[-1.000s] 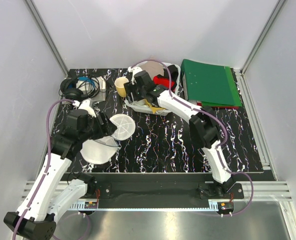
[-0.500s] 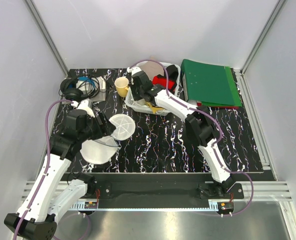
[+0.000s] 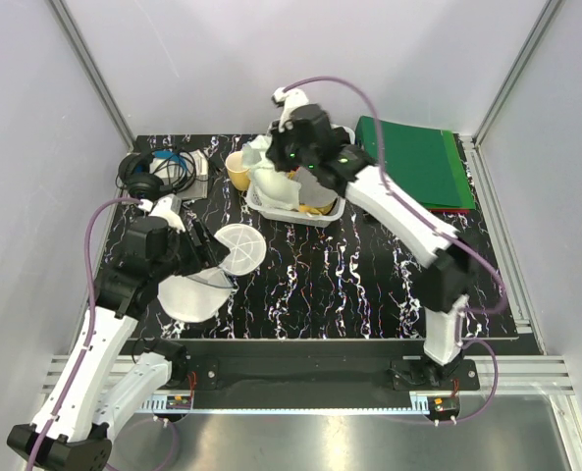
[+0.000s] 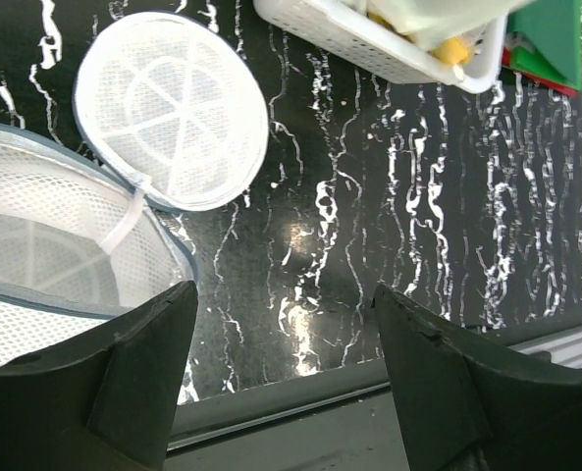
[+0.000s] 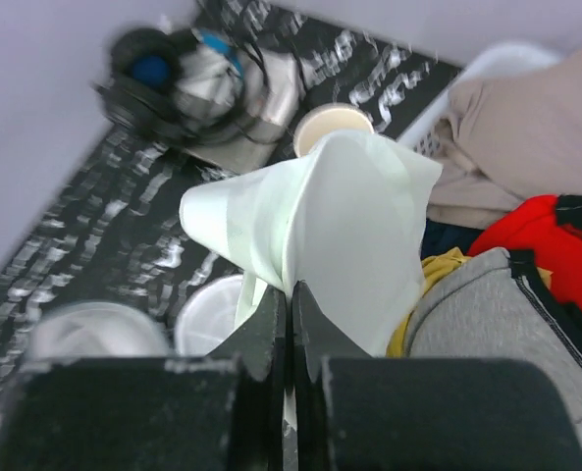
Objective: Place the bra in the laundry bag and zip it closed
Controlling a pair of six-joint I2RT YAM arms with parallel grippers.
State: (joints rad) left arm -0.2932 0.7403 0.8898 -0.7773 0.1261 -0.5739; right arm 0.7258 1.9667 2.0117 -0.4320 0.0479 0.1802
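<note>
One bra (image 5: 342, 206) in pinched-shut right tool (image 5: 291, 291); left tool (image 4: 283, 294) wide, empty; one laundry bag (image 4: 65, 211).

light: bright, even | glare: on table (image 4: 300, 234) | blur: right wrist view, motion-smeared

So from above: the right gripper (image 3: 269, 155) is up over the basket (image 3: 315, 218) at the back of the table (image 3: 349, 285), with the white bra (image 3: 274, 184) dangling from it, the low end down among the clothes in the basket. A yellow cup (image 3: 238, 169) sits just left of it, a green folder (image 3: 413, 162) to the right, and headphones (image 3: 143, 175) in the far left corner. The bag (image 3: 187, 297) lies open near the left arm, its round lid (image 3: 239, 247) flipped back. The left gripper (image 3: 204, 257) hangs over the bag's rim.
</note>
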